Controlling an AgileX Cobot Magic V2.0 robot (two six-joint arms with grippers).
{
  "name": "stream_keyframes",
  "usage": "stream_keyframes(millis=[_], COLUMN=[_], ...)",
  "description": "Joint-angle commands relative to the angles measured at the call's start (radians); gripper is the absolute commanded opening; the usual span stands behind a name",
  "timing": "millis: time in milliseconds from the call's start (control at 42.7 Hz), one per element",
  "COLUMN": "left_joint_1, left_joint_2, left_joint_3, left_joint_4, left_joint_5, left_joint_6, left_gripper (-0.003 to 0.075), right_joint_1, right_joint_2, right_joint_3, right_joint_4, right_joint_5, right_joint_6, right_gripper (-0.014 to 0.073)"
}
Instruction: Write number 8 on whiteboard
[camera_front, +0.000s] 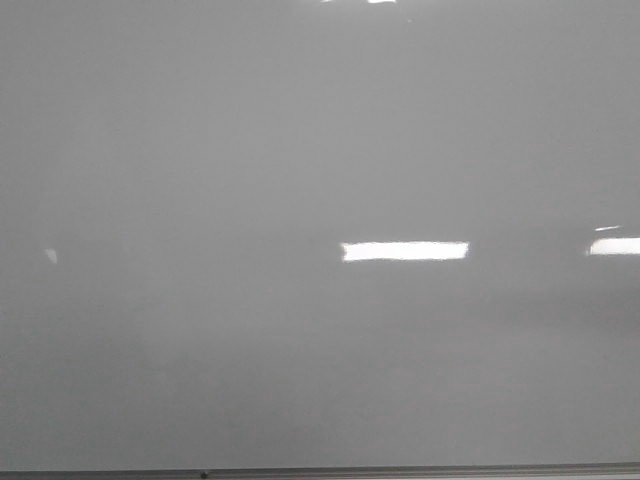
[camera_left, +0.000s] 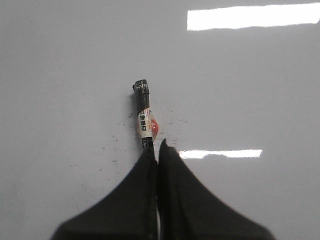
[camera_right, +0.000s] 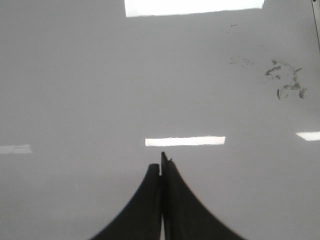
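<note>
No 8 shows on the whiteboard (camera_front: 300, 150) yet; left gripper (camera_left: 156, 150) is closed, empty; beyond its fingertips is a marker (camera_left: 144, 115), its axis pointing up-frame; right gripper (camera_right: 161, 162) is closed, empty

The whiteboard (camera_front: 200, 150) is the surface here: a glossy pale grey sheet that fills the front view, with a thin grey metal edge (camera_front: 400, 471) along the bottom. Bright bars of reflected light (camera_front: 404, 251) lie across it. In the right wrist view, smudged dark marker residue (camera_right: 286, 82) shows on the board. In the left wrist view, fine dark specks (camera_left: 120, 150) dot it.
</note>
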Motion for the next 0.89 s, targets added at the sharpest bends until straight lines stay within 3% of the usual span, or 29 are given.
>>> stream_keyframes(millis=[0, 351, 538, 702, 866], left_joint_1=[0.000, 0.000, 0.000, 0.000, 0.000], left_joint_2=[-0.012, -0.012, -0.012, -0.008, 0.046], left_joint_3=[0.012, 0.012, -0.032, -0.195, -0.409], left_joint_4=[-0.002, -0.002, -0.028, -0.035, -0.033], left_joint_5=[-0.097, -0.107, -0.145, -0.064, 0.101], left_joint_6=[-0.009, -0.009, -0.009, -0.009, -0.009], left_gripper=[-0.0021, -0.0021, -0.0021, -0.0021, -0.0021], right_joint_1=[-0.003, -0.003, -0.003, -0.003, -0.003], right_joint_2=[-0.017, -0.017, -0.017, -0.008, 0.064], right_joint_3=[-0.002, -0.006, -0.097, -0.266, -0.446], right_joint_4=[-0.008, -0.008, -0.008, -0.008, -0.009], right_joint_5=[-0.087, -0.126, -0.087, 0.079, 0.273], right_joint_6=[-0.005, -0.005, -0.005, -0.005, -0.048], right_gripper=[-0.0069, -0.0069, -0.0069, -0.0069, -0.0069])
